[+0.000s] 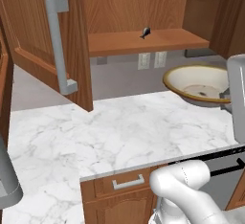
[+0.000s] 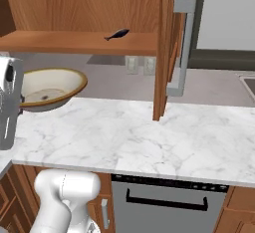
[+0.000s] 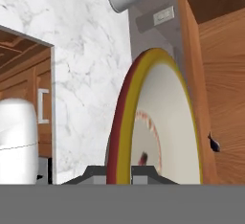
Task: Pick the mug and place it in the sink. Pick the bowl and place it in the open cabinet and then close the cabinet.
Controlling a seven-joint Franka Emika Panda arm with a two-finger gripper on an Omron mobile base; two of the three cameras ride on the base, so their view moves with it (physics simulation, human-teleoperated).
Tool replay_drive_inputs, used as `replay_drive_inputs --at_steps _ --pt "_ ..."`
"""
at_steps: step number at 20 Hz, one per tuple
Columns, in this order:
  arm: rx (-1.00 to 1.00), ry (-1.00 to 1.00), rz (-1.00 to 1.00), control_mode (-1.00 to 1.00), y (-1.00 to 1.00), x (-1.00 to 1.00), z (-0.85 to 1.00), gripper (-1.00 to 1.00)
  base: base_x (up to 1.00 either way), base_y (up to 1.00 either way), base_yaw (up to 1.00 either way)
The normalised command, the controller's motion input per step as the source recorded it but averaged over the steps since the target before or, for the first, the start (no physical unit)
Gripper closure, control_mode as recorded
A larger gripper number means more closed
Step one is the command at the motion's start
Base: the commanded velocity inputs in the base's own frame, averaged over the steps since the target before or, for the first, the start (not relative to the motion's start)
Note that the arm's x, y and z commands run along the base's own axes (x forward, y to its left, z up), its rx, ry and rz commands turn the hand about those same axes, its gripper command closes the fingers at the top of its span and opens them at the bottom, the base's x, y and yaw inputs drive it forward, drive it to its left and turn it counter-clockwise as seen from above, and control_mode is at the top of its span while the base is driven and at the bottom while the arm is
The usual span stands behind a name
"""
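The hand (image 3: 118,174) was clenched on the rim of the wide shallow round bowl (image 3: 162,127), its two dark tips flanking the yellow-edged lip at the bottom of the hand view. There the bowl stood edge-on: a dark reddish-brown outside, a yellow band along the rim, a cream-white inside with a reddish ring and a dark speck near the centre.

From the base views the bowl (image 1: 198,85) was carried tilted in the air above the white marble surface (image 1: 124,132), below the front edge of the wooden shelf (image 1: 143,41) of the brown wooden wall cabinet (image 1: 72,36). Its tan-brown outer wall and cream interior with a speckled darker centre faced the cameras.

The cabinet's panelled doors stood open, each with a long grey bar handle (image 1: 60,46). A small dark fish-shaped object (image 2: 117,34) lay on the shelf, well apart from the bowl. Two pale wall outlets (image 1: 150,60) sat on the grey wall under the shelf.
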Motion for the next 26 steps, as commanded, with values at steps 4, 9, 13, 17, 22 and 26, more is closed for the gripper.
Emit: replay_drive_inputs --at_steps 4,9,13,17,22,26 --pt "0.0 -0.12 0.0 -1.0 0.0 -0.25 0.25 1.0 0.0 0.0 0.0" --pt "0.0 -0.06 0.0 -1.0 0.0 -0.08 0.31 1.0 0.0 0.0 0.0" --pt "0.0 0.0 0.0 -1.0 0.0 0.0 0.32 1.0 0.0 0.0 0.0" --pt "0.0 0.0 0.0 -1.0 0.0 0.05 0.28 1.0 0.0 0.0 0.0" --pt "0.0 0.0 0.0 -1.0 0.0 0.18 0.09 1.0 0.0 0.0 0.0" --pt "0.01 0.0 0.0 -1.0 0.01 0.16 0.0 1.0 0.0 0.0 0.0"
